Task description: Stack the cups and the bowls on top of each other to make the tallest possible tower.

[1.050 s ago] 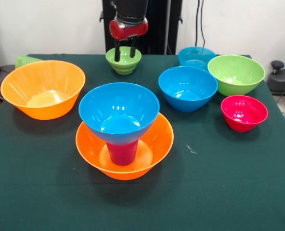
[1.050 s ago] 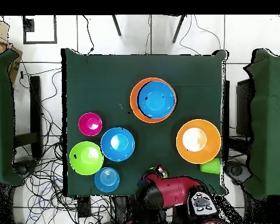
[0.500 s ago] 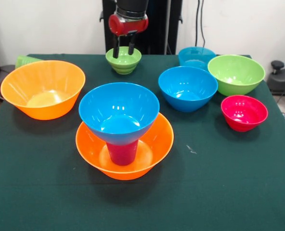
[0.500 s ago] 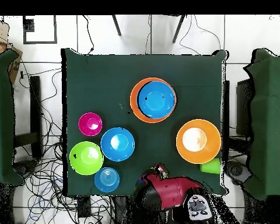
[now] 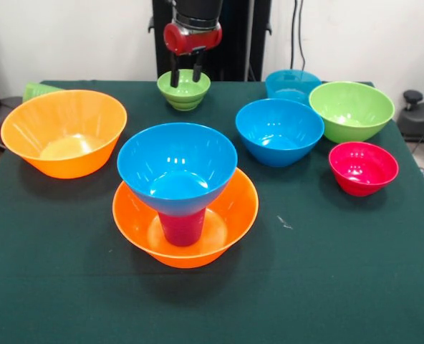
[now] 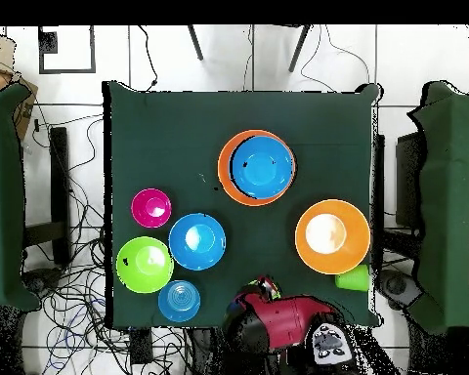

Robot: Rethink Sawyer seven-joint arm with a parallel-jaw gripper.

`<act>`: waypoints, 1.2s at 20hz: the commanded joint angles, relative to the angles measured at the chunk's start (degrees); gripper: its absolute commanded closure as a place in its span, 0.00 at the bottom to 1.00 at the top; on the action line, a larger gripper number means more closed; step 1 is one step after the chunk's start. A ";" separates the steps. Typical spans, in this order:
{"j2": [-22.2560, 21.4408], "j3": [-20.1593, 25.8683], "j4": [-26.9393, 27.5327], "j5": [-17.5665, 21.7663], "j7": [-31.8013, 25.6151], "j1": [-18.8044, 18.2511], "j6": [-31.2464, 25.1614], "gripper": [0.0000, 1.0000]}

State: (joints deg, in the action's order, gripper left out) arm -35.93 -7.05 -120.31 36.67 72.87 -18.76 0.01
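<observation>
Front view: hand (image 5: 185,77) hangs over the small lime bowl (image 5: 184,89) at the far side of the bench (image 5: 326,272), its two dark fingers (image 5: 175,77) spread apart, tips about level with the rim, one at either side of the rim's far part. Nothing is gripped.

Tower (image 5: 182,197): orange bowl (image 5: 185,218) at bottom, purple-magenta cup (image 5: 182,226) standing in it, blue bowl (image 5: 177,168) perched on the cup. It stands nearer the camera than the hand, well apart from it.

Handling judgement: these bowls look like thin, glossy plastic, so light, fairly stiff, and slippery. The flared wall offers no flat faces; a pinch across the rim, one finger inside and one outside, seems the surest hold. Squeezing the whole bowl from outside would likely let it pop upward.

Risk: the blue bowl sits on a narrow cup; any added piece set off-centre may tip it.

Overhead view: hand hidden under the red arm (image 6: 282,320).
</observation>
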 commanded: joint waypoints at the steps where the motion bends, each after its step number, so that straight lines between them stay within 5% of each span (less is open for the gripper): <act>1: 4.51 7.00 4.92 4.06 3.46 -1.28 -0.92 0.00; 24: 0.49 10.95 5.52 7.41 0.75 -3.81 -6.66 0.00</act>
State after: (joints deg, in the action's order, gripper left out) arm -35.43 -2.80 -120.24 41.36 72.87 -22.41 -0.81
